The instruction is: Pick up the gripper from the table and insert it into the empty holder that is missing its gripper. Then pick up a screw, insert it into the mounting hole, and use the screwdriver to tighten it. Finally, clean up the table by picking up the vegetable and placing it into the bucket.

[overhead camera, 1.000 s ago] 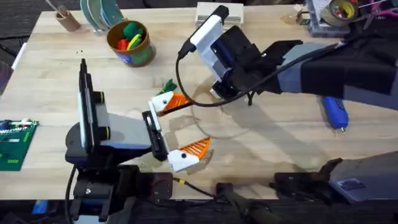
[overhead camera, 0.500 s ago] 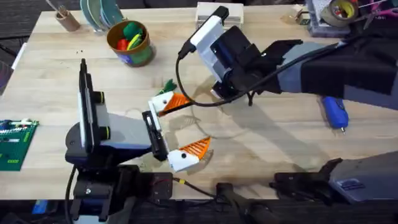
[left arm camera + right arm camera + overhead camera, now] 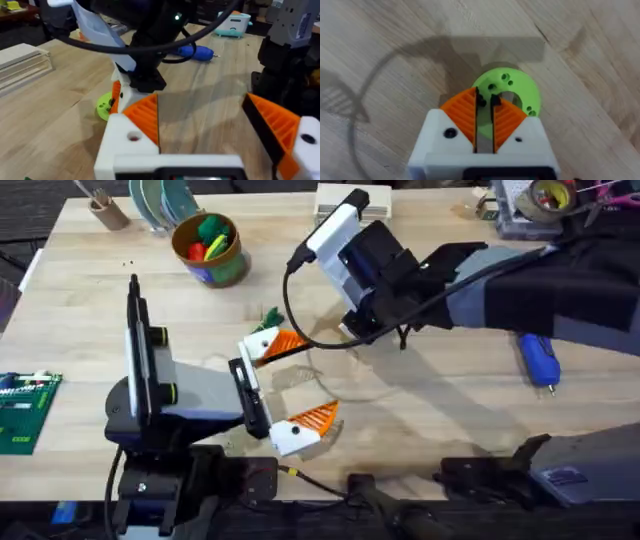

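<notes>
My right gripper [image 3: 484, 120] points down at the table [image 3: 450, 390], orange ribbed pads [image 3: 462, 112] nearly closed on nothing, just over a green ring [image 3: 522, 87]. My left gripper [image 3: 210, 125] rests wide apart, holding nothing. The screwdriver [image 3: 538, 360], blue and stubby, lies at the right. The bucket [image 3: 208, 250], orange inside, sits far left.

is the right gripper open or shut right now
Nearly shut. In the right wrist view the right gripper has its orange pads separated by a thin slit, poised over the green ring disc.
</notes>
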You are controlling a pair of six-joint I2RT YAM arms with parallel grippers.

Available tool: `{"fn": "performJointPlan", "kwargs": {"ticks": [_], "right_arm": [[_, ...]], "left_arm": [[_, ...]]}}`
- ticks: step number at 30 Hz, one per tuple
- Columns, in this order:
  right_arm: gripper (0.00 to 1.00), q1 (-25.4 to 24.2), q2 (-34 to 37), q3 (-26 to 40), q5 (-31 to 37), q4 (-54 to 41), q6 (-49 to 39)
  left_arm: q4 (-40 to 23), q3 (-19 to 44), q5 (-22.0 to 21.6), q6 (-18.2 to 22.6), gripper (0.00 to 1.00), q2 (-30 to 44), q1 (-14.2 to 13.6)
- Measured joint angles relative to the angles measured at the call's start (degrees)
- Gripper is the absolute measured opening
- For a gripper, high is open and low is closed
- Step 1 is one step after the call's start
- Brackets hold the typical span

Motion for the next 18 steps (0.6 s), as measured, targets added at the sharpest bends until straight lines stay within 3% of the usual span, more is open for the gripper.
{"fn": "performJointPlan", "kwargs": {"ticks": [18], "right_arm": [[0.322,0.0,0.0,2.4,-1.1,-2.4,0.0]], "left_arm": [[0.0,0.0,0.0,0.0,0.994,0.0,0.0]]}}
